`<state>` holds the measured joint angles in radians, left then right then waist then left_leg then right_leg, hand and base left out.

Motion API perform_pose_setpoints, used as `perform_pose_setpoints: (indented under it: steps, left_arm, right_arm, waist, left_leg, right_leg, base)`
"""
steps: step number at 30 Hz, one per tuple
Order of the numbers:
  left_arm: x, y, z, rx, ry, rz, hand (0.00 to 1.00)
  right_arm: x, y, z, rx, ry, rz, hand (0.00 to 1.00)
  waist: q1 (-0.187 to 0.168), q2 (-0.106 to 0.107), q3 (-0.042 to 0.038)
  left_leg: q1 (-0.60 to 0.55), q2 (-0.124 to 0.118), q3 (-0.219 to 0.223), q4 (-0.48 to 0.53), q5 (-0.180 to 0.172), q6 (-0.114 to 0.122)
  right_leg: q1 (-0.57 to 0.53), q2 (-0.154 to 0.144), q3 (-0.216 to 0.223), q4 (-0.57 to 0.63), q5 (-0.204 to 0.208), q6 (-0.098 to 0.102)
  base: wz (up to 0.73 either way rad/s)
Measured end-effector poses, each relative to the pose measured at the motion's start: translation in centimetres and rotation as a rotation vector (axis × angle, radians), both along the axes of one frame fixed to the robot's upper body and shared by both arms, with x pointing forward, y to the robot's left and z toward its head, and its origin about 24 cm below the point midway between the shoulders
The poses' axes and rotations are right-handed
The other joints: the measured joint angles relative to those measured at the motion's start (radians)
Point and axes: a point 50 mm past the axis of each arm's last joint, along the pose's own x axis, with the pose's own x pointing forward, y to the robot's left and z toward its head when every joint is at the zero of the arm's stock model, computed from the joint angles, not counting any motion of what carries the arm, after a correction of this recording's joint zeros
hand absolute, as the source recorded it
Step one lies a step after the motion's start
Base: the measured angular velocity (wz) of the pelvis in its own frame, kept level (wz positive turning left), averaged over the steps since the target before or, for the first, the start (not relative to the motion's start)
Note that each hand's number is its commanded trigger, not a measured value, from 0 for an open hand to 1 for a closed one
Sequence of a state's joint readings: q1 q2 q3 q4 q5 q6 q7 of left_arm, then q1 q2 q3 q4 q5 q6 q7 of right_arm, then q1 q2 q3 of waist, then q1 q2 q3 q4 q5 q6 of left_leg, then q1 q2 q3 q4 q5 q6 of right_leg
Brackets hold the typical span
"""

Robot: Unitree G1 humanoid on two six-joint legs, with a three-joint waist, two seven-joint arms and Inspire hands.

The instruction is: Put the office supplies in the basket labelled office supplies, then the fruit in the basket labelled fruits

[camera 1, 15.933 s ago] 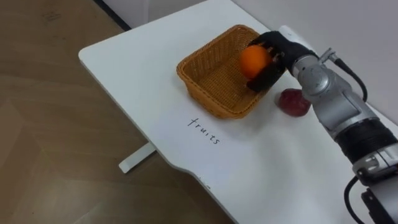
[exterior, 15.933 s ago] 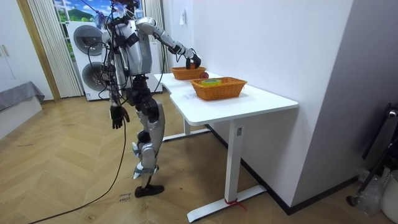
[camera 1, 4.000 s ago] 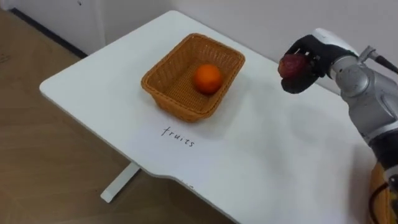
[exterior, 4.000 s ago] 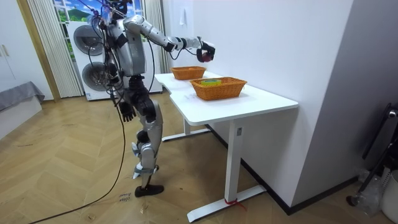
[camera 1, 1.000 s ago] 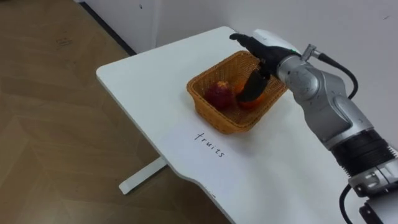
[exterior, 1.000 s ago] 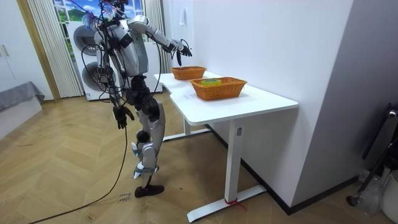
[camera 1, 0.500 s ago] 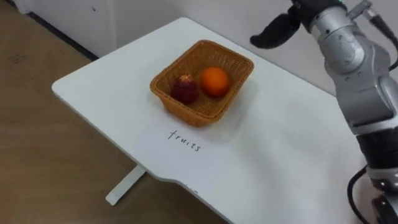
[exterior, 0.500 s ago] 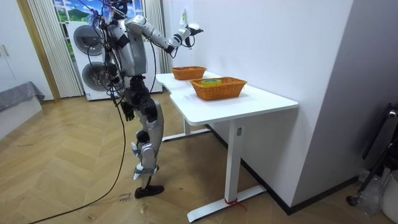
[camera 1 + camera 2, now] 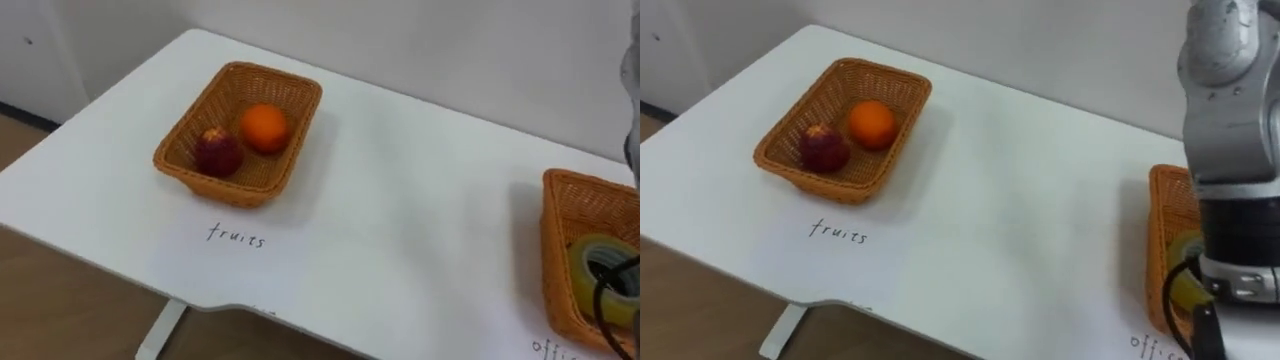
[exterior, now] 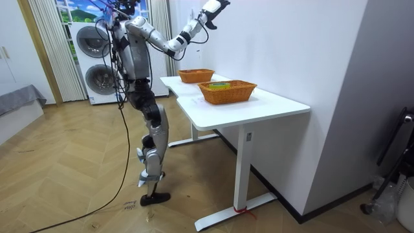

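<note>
The right arm stretches up high beside the worktop point(image 10: 272, 103), the right hand point(image 10: 212, 6) topmost. That hand is released.

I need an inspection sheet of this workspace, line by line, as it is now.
surface: white table, standing against the wall.
job's things: orange and dark red fruit lie in the left basket; yellow tape roll lies in the right basket.
clutter: nothing seen.
hands: right hand raised high above the table.
cables: nothing seen besides the robot's own.
surroundings: wooden floor, stacked washing machines behind the robot.
</note>
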<state>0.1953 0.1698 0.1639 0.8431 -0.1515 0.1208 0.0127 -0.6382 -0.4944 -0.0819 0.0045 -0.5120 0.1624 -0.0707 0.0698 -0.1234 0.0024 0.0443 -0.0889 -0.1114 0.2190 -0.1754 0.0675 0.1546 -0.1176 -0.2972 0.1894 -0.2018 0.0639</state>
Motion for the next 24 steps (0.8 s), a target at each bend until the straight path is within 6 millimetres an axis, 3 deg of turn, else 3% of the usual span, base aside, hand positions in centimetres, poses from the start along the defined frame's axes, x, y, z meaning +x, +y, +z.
perform_pose_setpoints:
  steps: [3, 6, 16, 17, 20, 24]
  left_arm:
    - [-0.1, -0.1, 0.0, -0.013, -0.002, 0.010, 0.00]
    - [0.4, 0.0, 0.1, -0.014, -0.017, 0.006, 0.00]
    - [0.2, 0.5, 0.2, -0.015, -0.058, 0.017, 0.00]
    - [0.1, 0.5, 0.1, -0.014, -0.052, 0.022, 0.00]
    - [-0.5, 0.3, -0.2, -0.020, -0.028, 0.043, 0.00]
    - [-1.0, 0.4, -0.4, -0.019, -0.010, 0.054, 0.00]
  right_arm:
    - [-0.3, -0.9, -0.2, 0.019, -0.015, -0.036, 0.00]
    - [-1.2, -2.0, -0.4, 0.036, -0.035, -0.069, 0.00]
    - [-4.3, -6.7, -0.2, 0.179, -0.138, -0.133, 0.00]
    - [-4.7, -7.2, -0.4, 0.186, -0.147, -0.153, 0.00]
    - [-5.6, -8.4, -1.8, 0.217, -0.155, -0.209, 0.00]
    - [-7.3, -10.3, -2.9, 0.235, -0.183, -0.309, 0.00]
  waist:
    - [-0.032, 0.014, -0.0037]
    - [-0.040, 0.020, -0.0071]
    - [-0.128, -0.001, -0.0080]
    - [-0.146, -0.006, -0.0063]
    - [-0.154, -0.009, -0.0054]
    - [-0.186, 0.000, -0.0080]
  left_leg:
    - [0.014, 0.009, 0.031, -0.011, 0.000, 0.000]
    - [0.020, 0.026, 0.077, -0.026, -0.003, -0.004]
    - [0.034, 0.067, 0.167, -0.044, -0.014, -0.022]
    - [0.035, 0.070, 0.171, -0.045, -0.016, -0.024]
    - [0.052, 0.087, 0.216, -0.050, -0.024, -0.033]
    - [0.047, 0.102, 0.251, -0.050, -0.030, -0.040]
  right_leg:
    - [-0.003, 0.006, 0.028, 0.000, 0.002, -0.004]
    - [-0.021, 0.018, 0.074, 0.000, 0.008, -0.012]
    - [-0.055, 0.053, 0.150, -0.002, 0.027, -0.031]
    - [-0.053, 0.057, 0.154, -0.002, 0.027, -0.032]
    - [-0.056, 0.070, 0.165, -0.003, 0.032, -0.040]
    - [-0.082, 0.083, 0.185, -0.002, 0.038, -0.049]
  base:
    - [-0.29]
    - [-0.44]
    - [-0.32]
    - [-0.22]
    - [-0.38]
    - [-0.30]
